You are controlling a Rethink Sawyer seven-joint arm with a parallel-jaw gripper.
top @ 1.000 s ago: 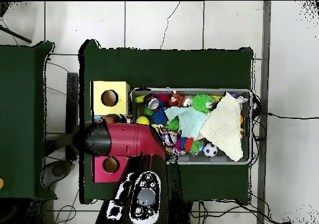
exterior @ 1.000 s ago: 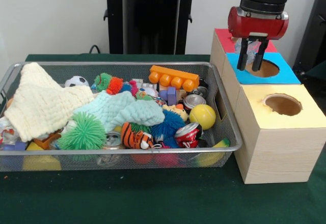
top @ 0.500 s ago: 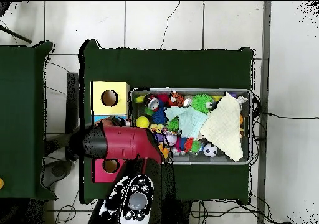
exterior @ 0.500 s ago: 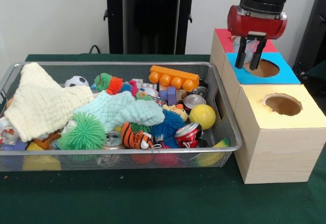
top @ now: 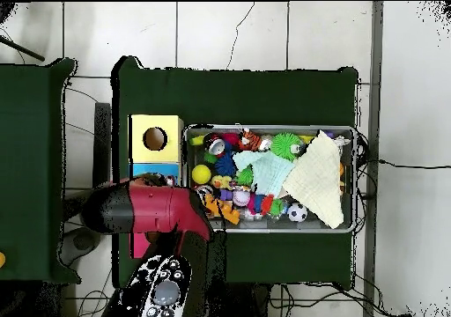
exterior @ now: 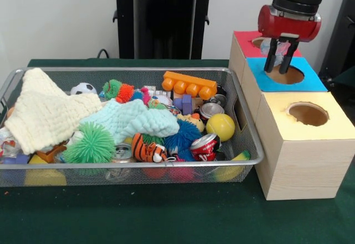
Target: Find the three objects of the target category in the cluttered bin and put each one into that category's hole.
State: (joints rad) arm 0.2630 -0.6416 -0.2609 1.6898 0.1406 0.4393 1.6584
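My gripper (exterior: 278, 69) hangs over the blue-topped box (exterior: 314, 81), with its fingertips just above the far-left rim of that box's hole (exterior: 288, 76). The fingers stand close together on a small pale object (exterior: 277, 47) held up between them; I cannot tell what it is. The wire bin (exterior: 244, 117) to the left is full of mixed things: cans (exterior: 206, 143), a yellow ball (exterior: 221, 126), a cream cloth (exterior: 47, 113), a mint cloth (exterior: 136, 120) and an orange block (exterior: 189, 84). In the overhead view the red arm (top: 150, 210) covers the gripper.
Three wooden boxes stand in a row beside the bin: red-topped (exterior: 243, 36) at the back, blue-topped in the middle, yellow-topped (exterior: 310, 144) in front with its hole (exterior: 308, 113). A black stand (exterior: 161, 16) rises behind the bin. In the overhead view, the yellow box (top: 169, 129) shows beside the bin (top: 356, 180).
The gripper has shifted a little to the right and slightly up, staying over the blue box. In the overhead view the arm has swung toward the picture's left.
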